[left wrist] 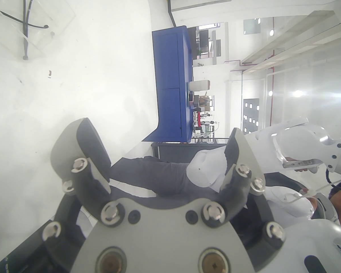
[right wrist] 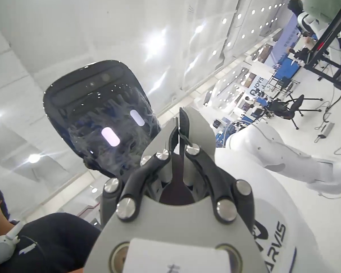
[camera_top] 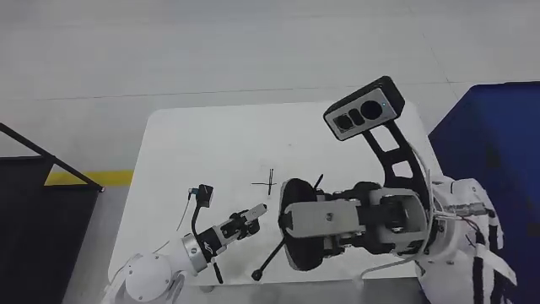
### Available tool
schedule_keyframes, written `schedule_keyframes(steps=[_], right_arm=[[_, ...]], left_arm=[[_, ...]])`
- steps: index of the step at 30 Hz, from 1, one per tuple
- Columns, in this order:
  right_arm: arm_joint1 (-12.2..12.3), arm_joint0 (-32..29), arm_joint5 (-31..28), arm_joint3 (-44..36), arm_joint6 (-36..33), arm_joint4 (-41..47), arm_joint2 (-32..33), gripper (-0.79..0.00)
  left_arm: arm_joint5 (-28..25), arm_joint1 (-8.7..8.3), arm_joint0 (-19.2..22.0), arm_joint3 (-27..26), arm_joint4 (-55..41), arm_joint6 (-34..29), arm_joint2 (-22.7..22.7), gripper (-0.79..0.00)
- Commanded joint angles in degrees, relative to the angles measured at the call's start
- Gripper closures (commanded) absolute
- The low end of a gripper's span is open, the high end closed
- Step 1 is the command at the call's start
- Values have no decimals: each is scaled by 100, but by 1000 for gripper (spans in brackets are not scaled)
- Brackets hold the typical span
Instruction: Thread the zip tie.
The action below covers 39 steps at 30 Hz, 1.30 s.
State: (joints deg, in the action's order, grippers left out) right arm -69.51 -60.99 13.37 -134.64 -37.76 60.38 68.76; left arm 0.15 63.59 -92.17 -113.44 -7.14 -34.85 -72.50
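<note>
Several loose black zip ties [camera_top: 268, 181] lie crossed at the table's middle; in the left wrist view these zip ties [left wrist: 28, 21] rest on a clear plastic sheet [left wrist: 59, 9]. My left gripper [camera_top: 256, 213] hovers low near the front left of the table, open and empty, short of the ties; its fingers [left wrist: 85, 143] stand wide apart around the left gripper's gap [left wrist: 159, 146]. My right gripper [right wrist: 179, 120] points upward, shut on a thin black zip tie [right wrist: 184, 140]. A long black zip tie [camera_top: 268, 260] slants out near the table's front edge.
The white table [camera_top: 219, 143] has bare surface at the back and left. A blue cabinet [camera_top: 498, 135] stands off its right side. A black camera on a bracket [camera_top: 363, 110] rises over the right half. A dark frame [camera_top: 42, 169] stands at the left.
</note>
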Motion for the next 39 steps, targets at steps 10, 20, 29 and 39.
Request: schedule_keyframes(steps=[10, 20, 29, 39], right_arm=[[17, 177, -1537, 0, -379, -2635, -44, 0], [-52, 332, -3229, 0, 75, -3998, -208, 0], [21, -262, -1616, 221, -51, -3037, 46, 0], [228, -965, -1164, 1502, -1111, -2596, 1729, 0]], left_arm=[[0, 0, 0, 0, 0, 0, 0, -785], [0, 0, 0, 0, 0, 0, 0, -785], [0, 0, 0, 0, 0, 0, 0, -785], [0, 0, 0, 0, 0, 0, 0, -785]])
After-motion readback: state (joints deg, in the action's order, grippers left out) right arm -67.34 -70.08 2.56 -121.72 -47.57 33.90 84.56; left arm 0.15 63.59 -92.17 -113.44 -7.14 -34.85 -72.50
